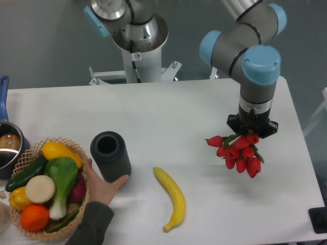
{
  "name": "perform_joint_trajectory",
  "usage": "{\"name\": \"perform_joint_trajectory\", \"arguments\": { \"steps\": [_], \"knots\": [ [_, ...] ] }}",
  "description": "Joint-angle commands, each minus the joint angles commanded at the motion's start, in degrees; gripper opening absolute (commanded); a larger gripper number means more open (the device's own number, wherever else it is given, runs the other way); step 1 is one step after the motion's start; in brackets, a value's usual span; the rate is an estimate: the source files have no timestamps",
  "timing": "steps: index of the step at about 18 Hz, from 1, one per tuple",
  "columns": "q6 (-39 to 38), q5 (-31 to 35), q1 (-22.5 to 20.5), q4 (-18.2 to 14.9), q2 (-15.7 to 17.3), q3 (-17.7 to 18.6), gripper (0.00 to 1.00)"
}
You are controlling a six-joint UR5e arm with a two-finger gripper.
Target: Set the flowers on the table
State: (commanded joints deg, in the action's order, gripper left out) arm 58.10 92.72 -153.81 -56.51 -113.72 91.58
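The flowers (238, 152), a bunch of red tulip buds with green stems, hang below my gripper (252, 130) over the right part of the white table (173, 112). The stems run up under the black gripper body, so my fingers are hidden by the wrist. The bunch appears held by the stem end, buds pointing down and left. Whether the buds touch the table surface I cannot tell.
A yellow banana (172, 196) lies front of centre. A dark grey cylinder vase (110, 155) stands to its left, with a person's hand (102, 186) against it. A wicker basket (76, 153) of vegetables sits front left, a pot (9, 148) beyond it.
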Motion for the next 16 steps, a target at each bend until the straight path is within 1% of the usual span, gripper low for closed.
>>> {"name": "perform_joint_trajectory", "arguments": {
  "steps": [1, 2, 4, 5, 6, 7, 9, 10, 11, 12, 13, 14, 15, 16],
  "knots": [
    [-0.7, 0.0, 0.26, 0.09, -0.62, 0.0, 0.0],
    [-0.88, -0.09, 0.96, 0.17, -1.41, 0.0, 0.14],
    [-0.88, -0.53, 0.97, 0.09, -1.5, 0.09, 0.31],
    [-0.88, -0.53, 0.97, 0.09, -1.5, 0.09, 0.46],
    [-0.88, -0.53, 0.97, 0.09, -1.5, 0.09, 0.83],
    [-0.97, -0.35, 0.97, 0.17, -1.59, 0.17, 1.0],
    [-1.06, -0.44, 0.97, 0.96, -1.68, 0.18, 1.0],
    [-0.97, -0.44, 0.88, 2.71, -1.5, 0.78, 1.0],
    [-0.8, -0.27, 0.79, 5.07, -1.42, 1.75, 1.0],
    [-0.62, -0.18, 0.62, 9.45, -1.33, 3.58, 1.0],
    [-0.62, -0.18, 0.53, 11.84, -1.24, 4.82, 1.0],
    [-0.62, 0.0, 0.36, 13.0, -1.07, 5.53, 1.0],
    [-0.19, -0.17, -0.86, 13.36, 0.15, 5.8, 1.0],
    [0.43, -0.18, -1.57, 13.45, 0.43, 5.54, 1.0]
  ]
}}
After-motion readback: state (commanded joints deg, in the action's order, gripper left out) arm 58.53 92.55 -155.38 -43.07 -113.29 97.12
